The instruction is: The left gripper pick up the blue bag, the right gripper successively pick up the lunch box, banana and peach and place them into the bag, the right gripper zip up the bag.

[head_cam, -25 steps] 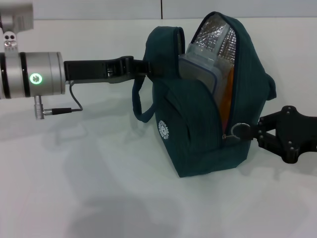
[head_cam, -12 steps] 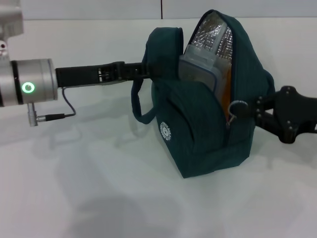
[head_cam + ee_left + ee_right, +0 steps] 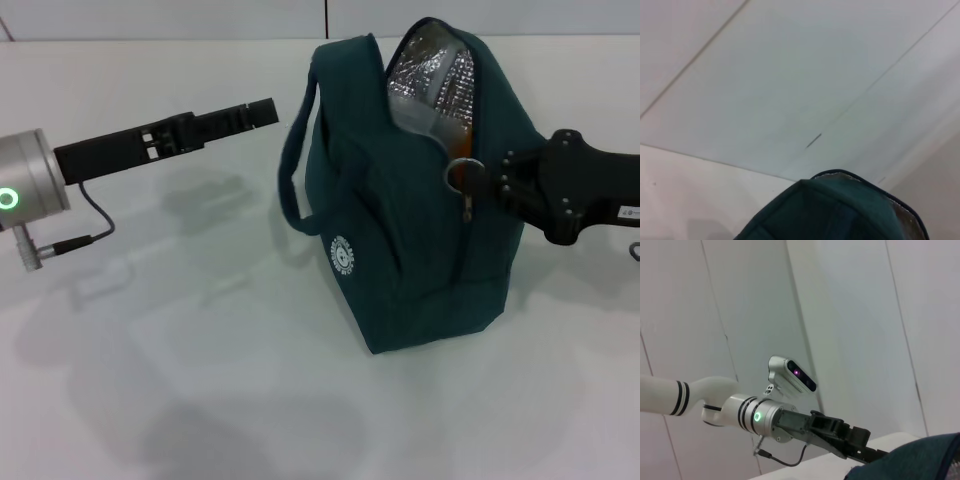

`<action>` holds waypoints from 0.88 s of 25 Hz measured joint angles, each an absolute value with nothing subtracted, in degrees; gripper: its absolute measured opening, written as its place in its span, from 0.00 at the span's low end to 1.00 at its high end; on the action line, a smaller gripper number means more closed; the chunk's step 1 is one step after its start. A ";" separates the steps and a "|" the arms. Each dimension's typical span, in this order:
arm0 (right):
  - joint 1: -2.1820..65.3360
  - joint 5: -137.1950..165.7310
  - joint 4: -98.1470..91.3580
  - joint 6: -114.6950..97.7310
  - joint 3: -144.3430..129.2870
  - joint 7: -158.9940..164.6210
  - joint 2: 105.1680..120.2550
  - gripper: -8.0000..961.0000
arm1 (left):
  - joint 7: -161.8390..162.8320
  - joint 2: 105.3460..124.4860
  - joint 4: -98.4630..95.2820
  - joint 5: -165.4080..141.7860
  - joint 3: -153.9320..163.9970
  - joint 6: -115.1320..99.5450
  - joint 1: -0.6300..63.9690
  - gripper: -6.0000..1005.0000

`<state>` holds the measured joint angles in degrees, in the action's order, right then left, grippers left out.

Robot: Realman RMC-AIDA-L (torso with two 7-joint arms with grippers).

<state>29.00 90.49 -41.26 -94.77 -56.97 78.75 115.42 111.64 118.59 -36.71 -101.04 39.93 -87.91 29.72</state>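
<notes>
The blue bag [image 3: 420, 250] stands upright on the white table [image 3: 180, 380]. Its zip is drawn partway up, and silver lining [image 3: 432, 75] shows in the gap at the top. My right gripper [image 3: 488, 180] is at the bag's right side, shut on the zip pull ring [image 3: 462, 174]. My left gripper [image 3: 262, 110] is open, just left of the bag and apart from its loose handle strap [image 3: 295, 150]. The lunch box, banana and peach are hidden inside. The bag's top shows in the left wrist view [image 3: 840, 210]. The right wrist view shows the left gripper [image 3: 867, 452] and a bag edge [image 3: 925, 457].
A cable [image 3: 70, 240] hangs under the left wrist. Pale walls stand behind the table's far edge [image 3: 150, 40].
The left gripper let go of the bag's handle and drew back to the left. The right gripper pulled the zip up, closing over the lunch box and the orange inside.
</notes>
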 joint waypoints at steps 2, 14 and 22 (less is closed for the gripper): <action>29.43 90.60 -40.89 -94.72 -56.92 78.83 115.39 0.03 | 111.64 118.50 -36.71 -100.95 39.94 -88.11 29.37 0.74; 32.47 87.40 -40.95 -93.29 -56.08 78.62 115.36 0.03 | 110.62 117.60 -37.32 -100.94 39.81 -93.62 26.16 0.74; 37.87 87.32 -39.72 -91.71 -58.12 78.88 115.86 0.03 | 109.43 116.41 -37.21 -99.21 37.85 -96.75 22.92 0.74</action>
